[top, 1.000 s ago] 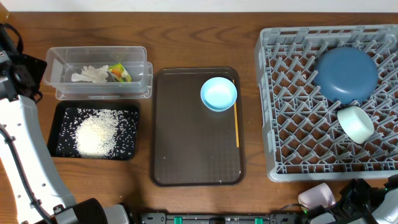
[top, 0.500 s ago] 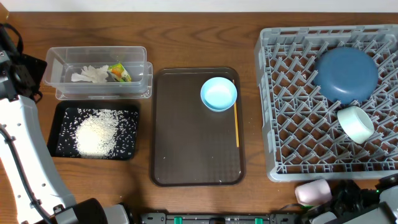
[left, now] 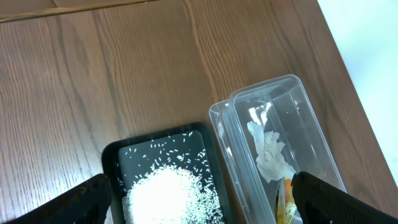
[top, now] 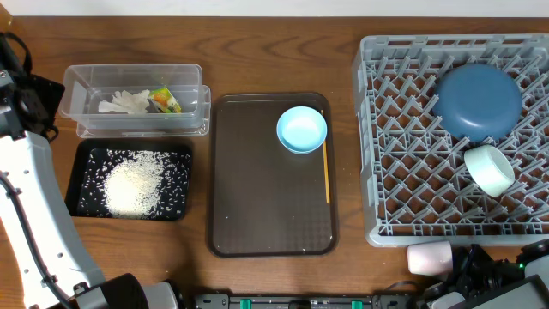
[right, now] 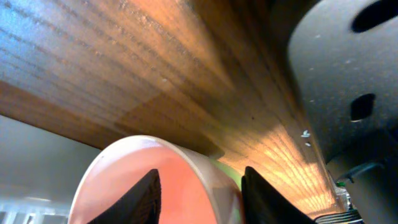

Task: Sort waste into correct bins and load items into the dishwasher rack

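The small pink cup (top: 429, 257) lies on its side on the wood just in front of the grey dishwasher rack (top: 364, 137). My right gripper (right: 200, 177) straddles the rim of the cup (right: 124, 186), one finger inside and one outside, with pink still showing beside the inner finger. The dark-blue plate (top: 478, 103) and mint-white bowl (top: 489, 169) rest in the rack. The light-blue dish (top: 301, 130) sits on the brown tray (top: 266, 206). My left gripper (left: 202, 199) hangs open to the left of the black tray (left: 112, 162) of rice (left: 168, 199).
The clear tub (top: 77, 86) holds the tissue (top: 123, 103) and the yellow-green wrapper (top: 165, 99). A thin yellow stick (top: 326, 172) lies along the brown tray's right side. The left arm runs down the table's left edge.
The pink cup has shifted left and toward the rack's front wall. The right gripper's jaws have narrowed around its rim. The left arm has not moved.
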You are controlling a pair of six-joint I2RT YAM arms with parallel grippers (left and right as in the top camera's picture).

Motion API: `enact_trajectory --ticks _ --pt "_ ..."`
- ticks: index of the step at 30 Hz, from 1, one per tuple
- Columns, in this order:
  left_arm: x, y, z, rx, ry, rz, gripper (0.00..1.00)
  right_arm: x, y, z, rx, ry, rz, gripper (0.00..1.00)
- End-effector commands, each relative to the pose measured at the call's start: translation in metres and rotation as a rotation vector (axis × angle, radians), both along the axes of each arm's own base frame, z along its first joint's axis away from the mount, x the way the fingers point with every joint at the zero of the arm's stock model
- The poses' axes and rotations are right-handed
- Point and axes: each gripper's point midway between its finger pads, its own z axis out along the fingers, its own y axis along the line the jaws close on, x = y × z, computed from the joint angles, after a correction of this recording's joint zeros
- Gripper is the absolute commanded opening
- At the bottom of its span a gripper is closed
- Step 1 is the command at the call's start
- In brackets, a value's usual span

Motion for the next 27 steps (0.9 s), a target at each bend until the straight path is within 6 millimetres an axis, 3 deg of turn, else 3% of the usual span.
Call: enact_trajectory --ticks 1,3,4,11,15,20,27 --pt "-0.002 0.003 -0.001 0.007 0.008 0.012 0.95 0.011 0.007 0.005 0.043 -0.085 -0.006 0.27" --pt "-0.002 0.003 -0.001 0.007 0.008 0.012 0.95 0.010 0.008 0.006 0.044 -0.095 0.018 0.02" --pt "-0.002 0.003 -0.001 0.007 0.008 0.012 0.95 0.010 0.009 0.007 0.047 -0.101 0.028 0.01" --pt "-0.002 0.003 -0.001 0.007 0.008 0.012 0.95 0.011 0.021 0.014 0.110 -0.112 0.015 0.01" --pt "-0.002 0.003 -0.001 0.007 0.008 0.011 0.95 0.024 0.029 0.025 0.149 -0.231 0.043 0.01" --pt "-0.002 0.003 -0.001 0.007 0.008 0.012 0.95 0.048 0.041 0.049 0.211 -0.462 0.074 0.01" --pt "-0.002 0.003 -0.001 0.007 0.008 0.011 0.95 0.083 0.048 0.099 0.224 -0.882 0.086 0.01"
